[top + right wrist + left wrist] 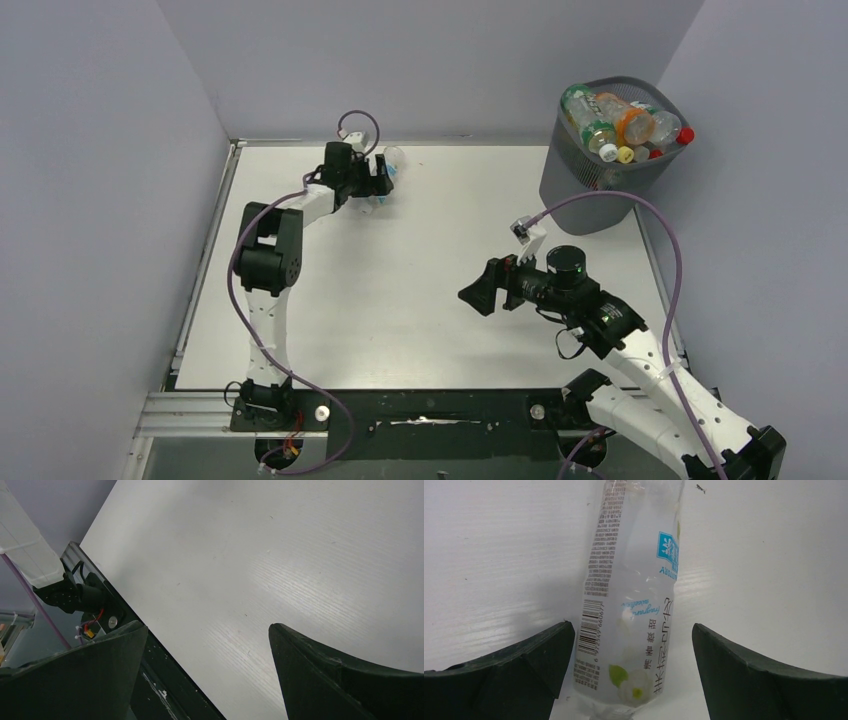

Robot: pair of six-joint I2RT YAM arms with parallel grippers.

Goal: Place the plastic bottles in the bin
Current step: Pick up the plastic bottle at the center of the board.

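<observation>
The left hand (633,630) is wide open, its two dark fingers (524,670) on either side of a plastic bottle (634,580). The bottle lies on the white counter (499,555) near the far edge, a little left of the middle. Neither finger visibly presses it. The bottle looks empty, so it is probably light, thin-walled and easy to crush or send rolling. The labelled middle of its body seems the best place to grip. It is clear, with a barcode, a blue square logo and a white flower with a green leaf. The right hand (209,630), also wide open and empty, hovers over the counter's middle right. The grey mesh bin (590,190), far right, is heaped with bottles (620,125).
</observation>
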